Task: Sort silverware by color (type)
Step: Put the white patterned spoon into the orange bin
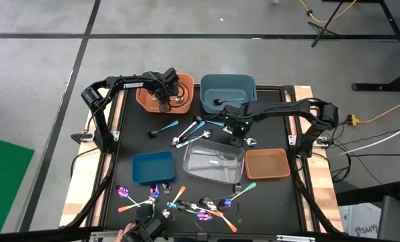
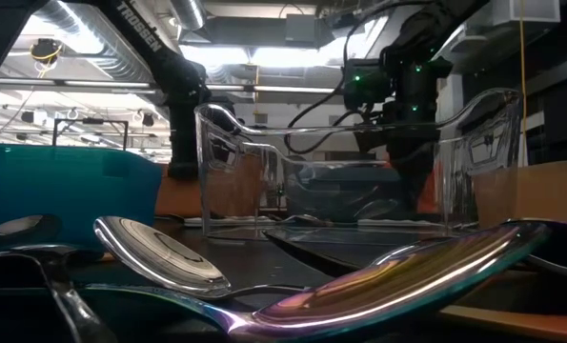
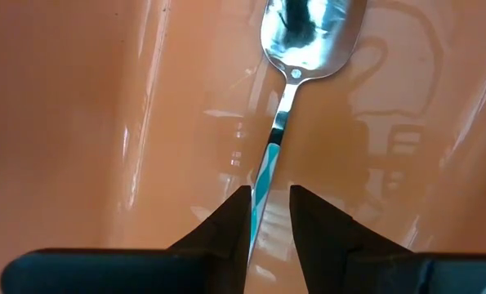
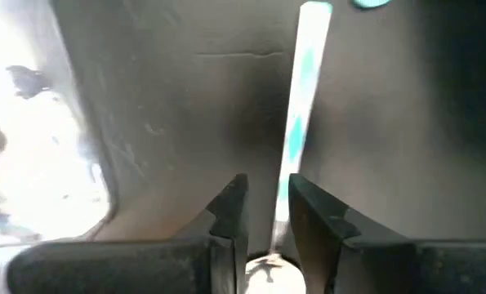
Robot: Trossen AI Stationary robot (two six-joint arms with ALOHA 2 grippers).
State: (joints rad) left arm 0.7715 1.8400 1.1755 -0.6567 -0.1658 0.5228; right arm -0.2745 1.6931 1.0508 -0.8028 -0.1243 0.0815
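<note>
Silverware (image 1: 186,205) lies in a jumble at the near end of our black bench (image 1: 122,144) — shiny purple spoons, orange-handled and teal-handled ones — and a few more pieces (image 1: 186,134) sit in the middle of the bench, beside the clear bin (image 1: 189,161). Our left hand (image 3: 269,214) is down inside the round orange bin (image 1: 146,97) at the far side. Its two dark fingers (image 3: 226,224) are open over the teal-striped spoon (image 3: 296,49), whose silver bowl lies on the orange floor of the bin. Our right hand (image 4: 267,204) hangs low over the middle of the bench, just past the clear bin. Its fingers (image 4: 230,212) are open around the pale teal handle (image 4: 304,90) of another piece, which points away over the dark bench top. One dark spoon (image 1: 220,102) lies in the grey-blue bin (image 1: 210,84) — that bin sits beside the orange one.
</note>
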